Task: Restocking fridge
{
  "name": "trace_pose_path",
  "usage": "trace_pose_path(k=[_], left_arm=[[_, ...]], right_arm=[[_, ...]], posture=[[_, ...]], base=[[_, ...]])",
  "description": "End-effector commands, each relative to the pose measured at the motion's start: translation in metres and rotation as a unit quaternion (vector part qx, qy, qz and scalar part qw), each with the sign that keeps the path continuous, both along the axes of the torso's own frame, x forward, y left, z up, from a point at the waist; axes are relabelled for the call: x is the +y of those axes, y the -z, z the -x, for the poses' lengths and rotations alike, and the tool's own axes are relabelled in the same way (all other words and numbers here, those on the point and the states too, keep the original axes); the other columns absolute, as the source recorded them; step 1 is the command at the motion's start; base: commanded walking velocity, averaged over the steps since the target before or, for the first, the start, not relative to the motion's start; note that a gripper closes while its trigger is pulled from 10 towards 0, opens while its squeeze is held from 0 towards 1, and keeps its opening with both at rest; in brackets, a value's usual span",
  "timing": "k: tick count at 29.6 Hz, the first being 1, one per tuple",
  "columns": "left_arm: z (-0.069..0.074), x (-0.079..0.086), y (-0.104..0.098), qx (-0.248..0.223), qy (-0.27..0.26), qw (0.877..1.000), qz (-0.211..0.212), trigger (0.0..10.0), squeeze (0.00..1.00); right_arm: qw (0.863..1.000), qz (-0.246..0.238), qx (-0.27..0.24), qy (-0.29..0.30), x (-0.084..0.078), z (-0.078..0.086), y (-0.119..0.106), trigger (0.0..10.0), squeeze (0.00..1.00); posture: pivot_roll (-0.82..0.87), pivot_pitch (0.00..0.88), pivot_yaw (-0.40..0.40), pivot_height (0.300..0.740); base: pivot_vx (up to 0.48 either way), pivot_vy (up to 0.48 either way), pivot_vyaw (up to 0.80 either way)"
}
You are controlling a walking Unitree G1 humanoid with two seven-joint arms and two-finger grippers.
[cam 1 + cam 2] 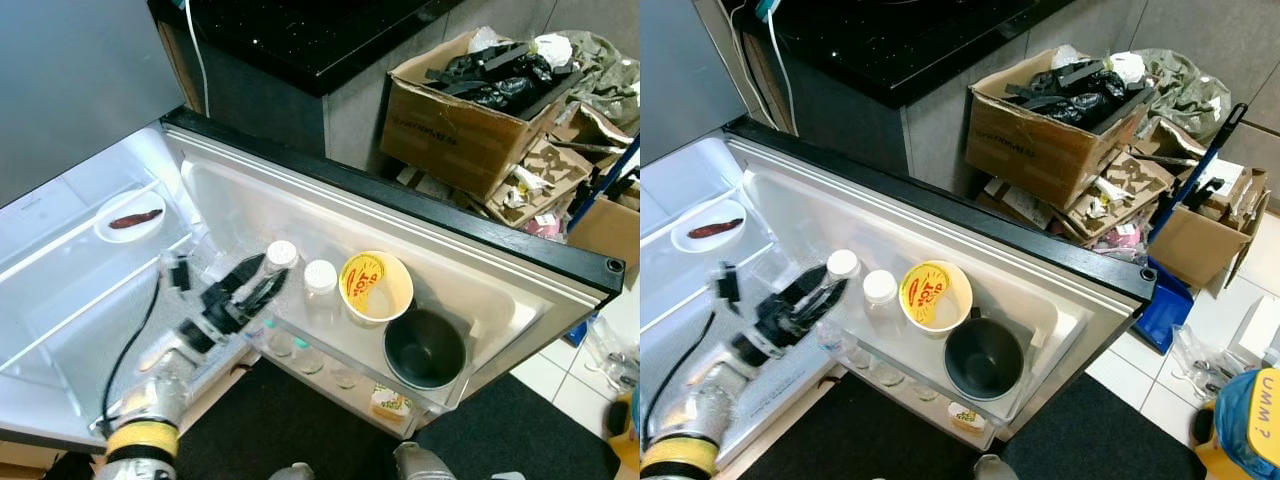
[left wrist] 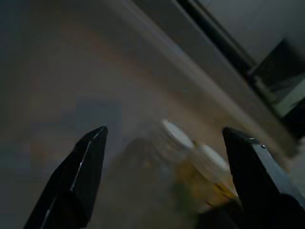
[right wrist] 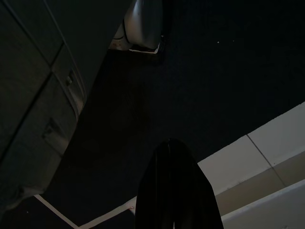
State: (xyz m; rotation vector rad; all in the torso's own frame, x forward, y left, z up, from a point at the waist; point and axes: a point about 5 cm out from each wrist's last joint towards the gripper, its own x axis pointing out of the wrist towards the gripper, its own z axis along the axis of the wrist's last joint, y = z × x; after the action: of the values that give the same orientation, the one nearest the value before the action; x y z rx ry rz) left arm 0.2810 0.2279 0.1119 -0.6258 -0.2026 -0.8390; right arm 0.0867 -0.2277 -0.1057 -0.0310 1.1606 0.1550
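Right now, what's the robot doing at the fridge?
The robot is restocking the open fridge. Its left gripper reaches to the door shelf, fingers open beside a white-capped bottle. Next along the shelf stand another bottle, a yellow cup and a dark bowl. The right gripper hangs idle over the floor.

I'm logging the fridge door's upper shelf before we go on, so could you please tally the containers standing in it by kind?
Clear bottles with white caps: 2, one at the left gripper, whose fingers are open, one beside it.
Yellow-printed paper cups: 1.
Dark bowls: 1.
Total: 4.
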Motion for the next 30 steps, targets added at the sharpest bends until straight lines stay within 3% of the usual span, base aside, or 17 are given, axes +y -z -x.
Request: trace_pose_path(k=[1, 6, 13, 14, 16, 18, 19, 21, 22, 24, 26, 28, 29, 30], left_arm=[[0.016, 0.017, 0.000, -0.003, 0.020, 0.999, 0.032, 10.0, 0.00], [0.033, 0.025, 0.007, 0.005, 0.042, 0.998, 0.045, 10.0, 0.00], [0.049, 0.036, 0.029, 0.064, 0.031, 0.995, 0.071, 10.0, 0.00], [0.057, 0.041, 0.040, 0.086, 0.013, 0.993, 0.084, 10.0, 0.00], [0.057, 0.041, 0.040, 0.086, 0.013, 0.993, 0.084, 10.0, 0.00], [0.075, 0.048, 0.066, 0.145, -0.034, 0.984, 0.101, 10.0, 0.00], [0.075, 0.048, 0.066, 0.145, -0.034, 0.984, 0.101, 10.0, 0.00], [0.092, 0.051, 0.092, 0.212, -0.084, 0.968, 0.105, 10.0, 0.00], [0.092, 0.051, 0.092, 0.212, -0.084, 0.968, 0.105, 10.0, 0.00], [0.105, 0.052, 0.109, 0.258, -0.115, 0.953, 0.109, 10.0, 0.00], [0.105, 0.052, 0.109, 0.258, -0.115, 0.953, 0.109, 10.0, 0.00], [0.118, 0.050, 0.127, 0.308, -0.152, 0.933, 0.110, 10.0, 0.00], [0.118, 0.050, 0.127, 0.308, -0.152, 0.933, 0.110, 10.0, 0.00], [0.126, 0.046, 0.138, 0.337, -0.169, 0.919, 0.113, 10.0, 0.00]], right_arm=[[1.000, -0.011, 0.010, -0.002, 0.006, 0.005, 0.003, 10.0, 0.00], [1.000, -0.012, 0.008, -0.003, 0.007, 0.003, 0.002, 10.0, 0.00], [1.000, -0.011, 0.006, -0.001, 0.007, 0.001, 0.002, 10.0, 0.00], [1.000, -0.010, 0.006, -0.001, 0.007, 0.001, 0.002, 10.0, 0.00], [1.000, -0.010, 0.006, -0.001, 0.007, 0.001, 0.002, 10.0, 0.00], [1.000, -0.008, 0.006, -0.001, 0.007, -0.001, 0.002, 10.0, 0.00], [1.000, -0.008, 0.006, -0.001, 0.007, -0.001, 0.002, 10.0, 0.00], [1.000, -0.006, 0.004, -0.001, 0.007, -0.004, 0.001, 10.0, 0.00], [1.000, -0.006, 0.004, -0.001, 0.007, -0.004, 0.001, 10.0, 0.00], [1.000, -0.004, 0.002, -0.002, 0.006, -0.007, 0.000, 10.0, 0.00], [1.000, -0.004, 0.002, -0.002, 0.006, -0.007, 0.000, 10.0, 0.00], [1.000, 0.003, 0.001, -0.004, 0.004, -0.009, 0.000, 10.0, 0.00], [1.000, 0.003, 0.001, -0.004, 0.004, -0.009, 0.000, 10.0, 0.00], [1.000, 0.007, 0.002, -0.007, 0.003, -0.010, -0.001, 10.0, 0.00]], posture=[[-0.05, 0.186, 0.047, 0.740], [-0.05, 0.182, 0.048, 0.740], [-0.05, 0.172, 0.051, 0.740], [-0.05, 0.165, 0.048, 0.740], [-0.05, 0.165, 0.048, 0.740], [-0.05, 0.153, 0.044, 0.740], [-0.05, 0.153, 0.044, 0.740], [-0.05, 0.143, 0.041, 0.740], [-0.05, 0.143, 0.041, 0.740], [-0.05, 0.139, 0.039, 0.740], [-0.05, 0.139, 0.039, 0.740], [-0.05, 0.131, 0.031, 0.740], [-0.05, 0.131, 0.031, 0.740], [-0.05, 0.130, 0.030, 0.740]], base=[[0.000, 0.000, 0.00], [0.000, 0.000, 0.00], [0.000, 0.000, 0.00], [0.000, 0.000, 0.00], [0.000, 0.000, 0.00], [0.000, 0.000, 0.00], [0.000, 0.000, 0.00], [0.000, 0.000, 0.00], [0.000, 0.000, 0.00], [0.000, 0.000, 0.00], [0.000, 0.000, 0.00], [0.000, 0.000, 0.00], [0.000, 0.000, 0.00], [0.000, 0.000, 0.00]])
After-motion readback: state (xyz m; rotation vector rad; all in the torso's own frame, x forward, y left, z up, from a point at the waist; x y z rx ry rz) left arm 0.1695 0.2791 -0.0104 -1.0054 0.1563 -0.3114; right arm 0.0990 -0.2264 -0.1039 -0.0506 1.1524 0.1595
